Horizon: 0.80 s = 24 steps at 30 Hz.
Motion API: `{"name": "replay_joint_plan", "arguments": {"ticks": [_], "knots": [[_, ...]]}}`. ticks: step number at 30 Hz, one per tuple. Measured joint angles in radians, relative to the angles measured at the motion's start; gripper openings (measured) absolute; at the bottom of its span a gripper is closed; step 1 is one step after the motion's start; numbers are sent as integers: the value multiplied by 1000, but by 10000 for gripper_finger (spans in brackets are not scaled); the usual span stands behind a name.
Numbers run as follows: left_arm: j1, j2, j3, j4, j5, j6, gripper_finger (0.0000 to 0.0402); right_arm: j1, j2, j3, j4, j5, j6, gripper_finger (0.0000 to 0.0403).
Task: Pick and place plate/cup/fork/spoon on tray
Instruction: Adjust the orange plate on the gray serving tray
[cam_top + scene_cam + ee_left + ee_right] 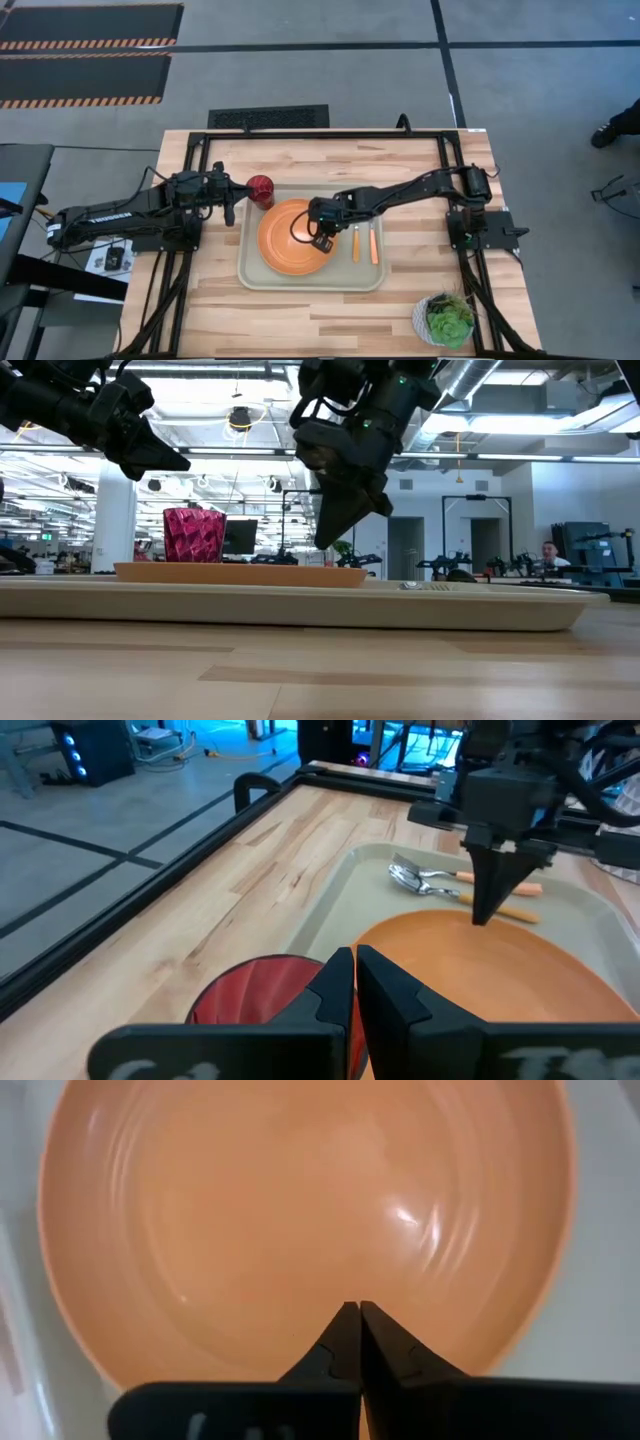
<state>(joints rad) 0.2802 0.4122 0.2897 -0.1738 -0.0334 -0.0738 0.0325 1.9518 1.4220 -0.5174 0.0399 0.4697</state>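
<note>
The orange plate [285,240] lies in the left half of the beige-green tray [310,282]. The dark red cup [261,188] stands upright at the tray's far left corner, beside the plate. Two orange-handled utensils, the fork and the spoon [356,243] [374,243], lie side by side in the tray's right half; I cannot tell which is which. My right gripper [320,240] is shut and empty, pointing down a little above the plate's right part [300,1200]. My left gripper [232,210] is shut and empty, raised just left of the cup [250,995].
A white pot with a green plant [445,320] stands at the table's near right corner. Bare wood shows to the left, right and near side of the tray. A black frame [330,133] runs along the table's edges.
</note>
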Motion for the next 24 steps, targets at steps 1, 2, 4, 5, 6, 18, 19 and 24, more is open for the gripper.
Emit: {"name": "replay_joint_plan", "arguments": {"ticks": [1, 2, 4, 5, 6, 18, 19, 24], "knots": [[0, 0, 0, 0, 0, 0, 6, 0, 0, 0, 0, -3, -5, 12], [0, 0, 0, 0, 0, 0, 6, 0, 0, 0, 2, -10, -7, 13], [0, 0, 0, 0, 0, 0, 6, -3, 0, 0, 5, -15, -11, 18], [0, 0, 0, 2, 0, 0, 6, -6, 0, 0, 6, -15, -15, 19], [0, 0, 0, 4, 0, 0, 6, -8, 0, 0, 8, -16, -21, 20], [0, 0, 0, 7, 0, -1, 6, -10, 0, 0, 88, -26, -88, 17], [0, 0, 0, 7, 0, -1, 6, -11, 0, 0, 103, -25, -92, 17], [0, 0, 0, 7, 0, -1, 6, -16, 1, 0, 155, -33, -113, 15]]}}
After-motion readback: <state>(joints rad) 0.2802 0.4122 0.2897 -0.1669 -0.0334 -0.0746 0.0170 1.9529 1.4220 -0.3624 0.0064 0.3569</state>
